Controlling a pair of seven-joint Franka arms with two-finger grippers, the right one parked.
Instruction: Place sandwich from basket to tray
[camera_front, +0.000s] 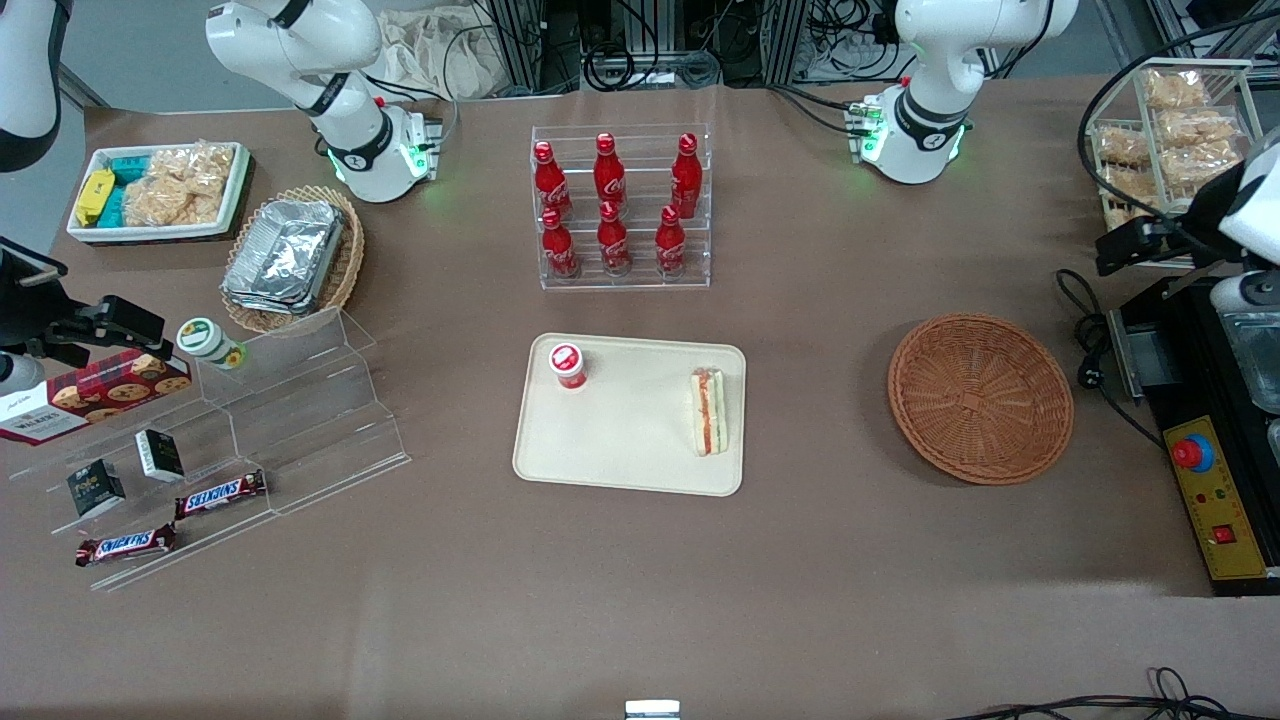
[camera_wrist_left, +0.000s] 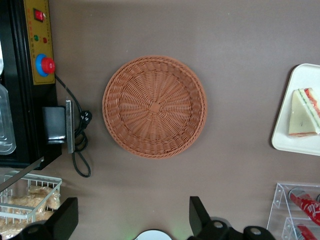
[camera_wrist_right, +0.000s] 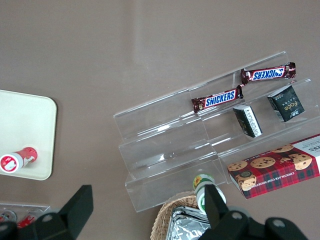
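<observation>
Sandwich (camera_front: 709, 412) lies on tray (camera_front: 620, 470); basket (camera_front: 980, 397) holds nothing. Gripper (camera_wrist_left: 131, 220) hovers above the table, open and empty, so the task looks unfinished.

tray (camera_wrist_left: 299, 141) cut off at frame edge, gripper (camera_wrist_left: 131, 216) partly out of frame

The black claw (camera_wrist_left: 130, 220) hangs above a brown bench (camera_wrist_left: 240, 60). Under it sits the reddish-brown woven basket (camera_wrist_left: 154, 106). Well off sideways, the cream tray (camera_front: 620, 440) holds the white sandwich (camera_front: 708, 412), striped orange-red and green.
</observation>
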